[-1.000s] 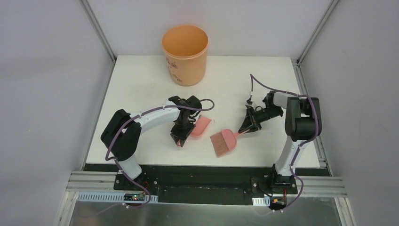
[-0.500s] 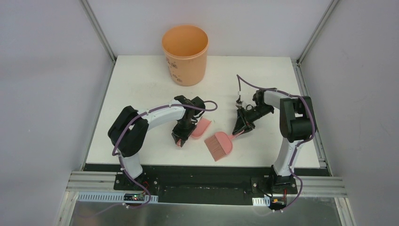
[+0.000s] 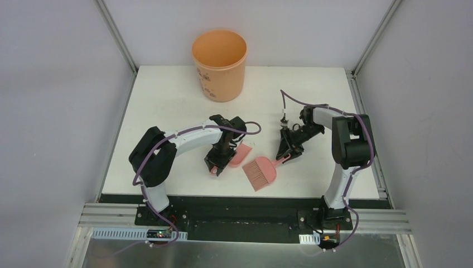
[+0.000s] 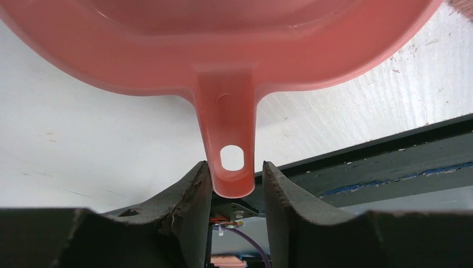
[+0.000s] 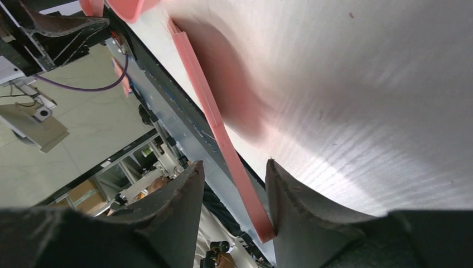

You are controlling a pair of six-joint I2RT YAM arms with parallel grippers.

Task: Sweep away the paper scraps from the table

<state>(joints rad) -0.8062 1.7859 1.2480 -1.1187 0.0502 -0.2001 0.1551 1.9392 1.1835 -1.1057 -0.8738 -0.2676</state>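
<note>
Two grippers, both mine, and both have just loosened. The table (image 3: 167,100) spreads white all round them, and the bucket (image 3: 219,64) stands well beyond my left gripper (image 4: 235,187). That gripper has eased its jaws. The dustpan (image 3: 241,154) handle sits between them with a sliver of gap on one side, so I judge it loose, not pinched, with the dustpan resting on the table just ahead of the fingers. My right gripper (image 5: 234,178) has swung the brush (image 3: 262,170) in toward the dustpan over the last second and then parted too. Its fingers stand wider than the handle running between them, and the bristles lie just beside the dustpan. I see no paper scraps near either gripper or elsewhere on the table. I judge the sweeping done and both tools being set down
</note>
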